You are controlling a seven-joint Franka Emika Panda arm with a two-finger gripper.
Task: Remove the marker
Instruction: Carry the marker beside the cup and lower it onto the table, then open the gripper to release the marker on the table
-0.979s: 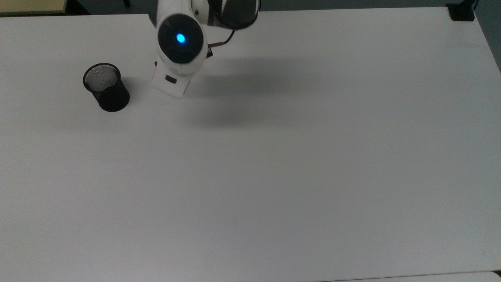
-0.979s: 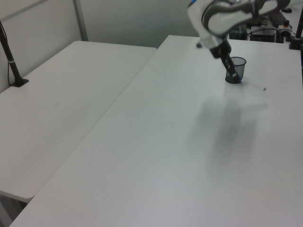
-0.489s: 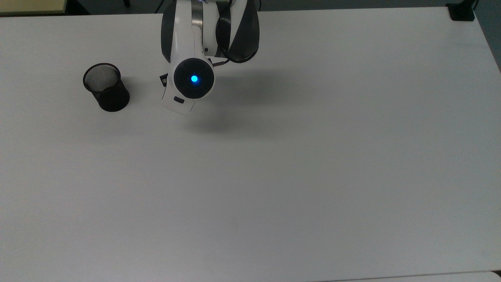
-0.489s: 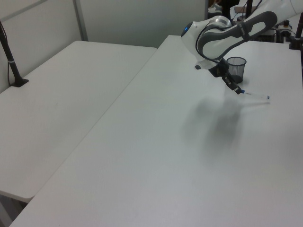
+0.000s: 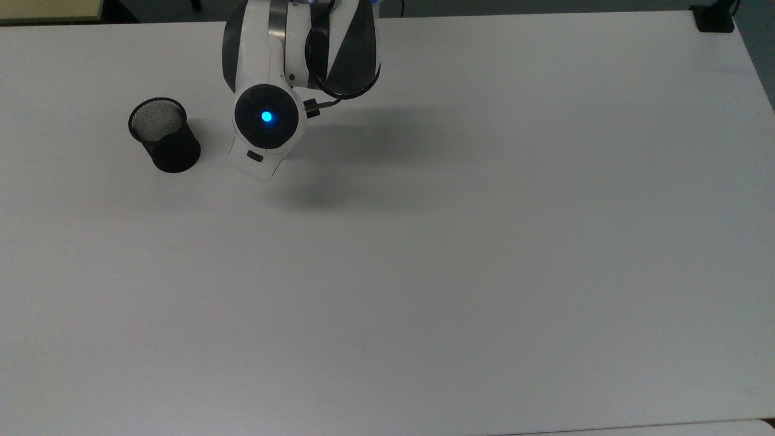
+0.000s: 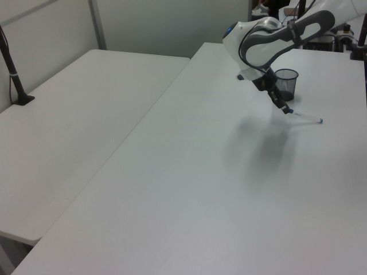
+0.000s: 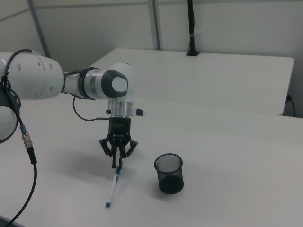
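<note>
The marker (image 7: 113, 187) has a white barrel and a small blue end. It slants down from my gripper (image 7: 117, 165) to the white table (image 7: 227, 156), with its blue end on or just above the surface. The gripper points down at a slant, its fingers closed on the marker's upper end. In the left view the marker (image 6: 305, 117) sticks out to the right of the gripper (image 6: 285, 110). An empty black mesh cup (image 7: 169, 173) stands upright just to the right view's right. In the top view the arm (image 5: 266, 118) hides the gripper and marker, right of the cup (image 5: 163, 136).
The white table (image 5: 484, 242) stretches wide to the top view's right and bottom. A second white table (image 6: 74, 114) adjoins it on the left view's left, with a black clamped post (image 6: 14, 74). A black cable (image 7: 23, 132) hangs at the right view's left edge.
The arm came down. The marker moved with the gripper and now slants down lower to the table.
</note>
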